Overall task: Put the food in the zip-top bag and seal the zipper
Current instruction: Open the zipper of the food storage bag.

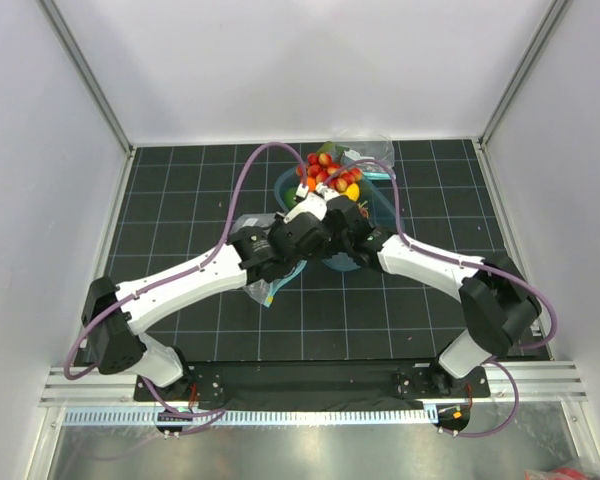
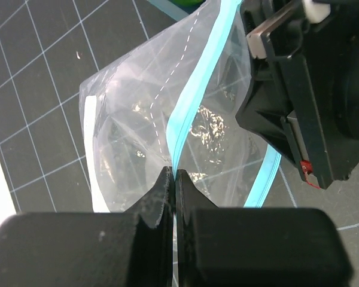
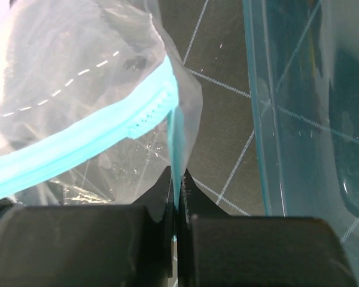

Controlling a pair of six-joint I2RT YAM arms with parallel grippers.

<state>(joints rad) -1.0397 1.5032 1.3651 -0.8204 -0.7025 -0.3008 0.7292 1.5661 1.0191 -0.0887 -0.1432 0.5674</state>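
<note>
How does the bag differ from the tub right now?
The bag is colourless with a teal zipper; the tub is teal throughout. The bag is limp and creased; the tub has a straight, stiff wall. The left end effector and right end effector pinch the bag; neither grips the tub. Both are see-through plastic.

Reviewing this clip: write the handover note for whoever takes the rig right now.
Grippers: the left gripper is shut on the zipper, partway along the mouth of the zip-top bag. The right gripper is shut on the zipper too, at a bag corner beside the teal tub.
Things: the food is heaped at the tub's far end; none shows in the bag.
Done: both arms hold the bag's mouth.
Left: load the food, then seal the zipper.
</note>
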